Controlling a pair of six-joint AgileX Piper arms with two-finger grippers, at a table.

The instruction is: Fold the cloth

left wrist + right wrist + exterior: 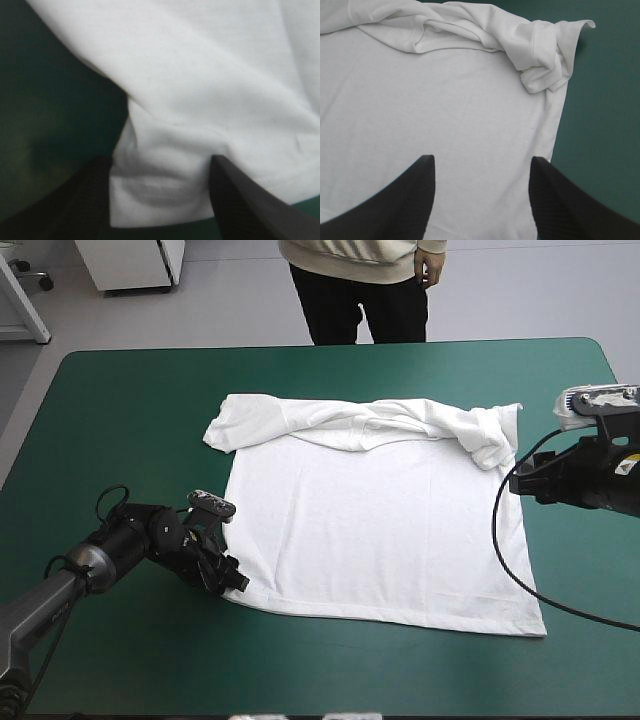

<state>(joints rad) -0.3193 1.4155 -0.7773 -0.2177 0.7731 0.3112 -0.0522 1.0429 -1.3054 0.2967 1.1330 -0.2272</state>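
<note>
a white shirt (380,530) lies spread across the middle of the teal-green table (120,410), hem toward the robot. its body is flat, while the collar (445,42) and sleeves sit rumpled in a band along the far side.

the left gripper (160,159) is low at the shirt's near left hem corner. its fingers are spread with that corner lying between them, not yet pinched. it appears placed there to take the corner as a handle for a fold.

the right gripper (482,158) hovers at the shirt's right edge, part way up the side, fingers likewise spread and holding nothing. it seems to stand above the cloth so it can choose its own grip point along that edge.

the right sleeve (490,440) is doubled back on itself near the far right corner, and may need smoothing if the fold is to come out even. judging by the flat body and the hem lying undisturbed, folding proper has not begun.
</note>
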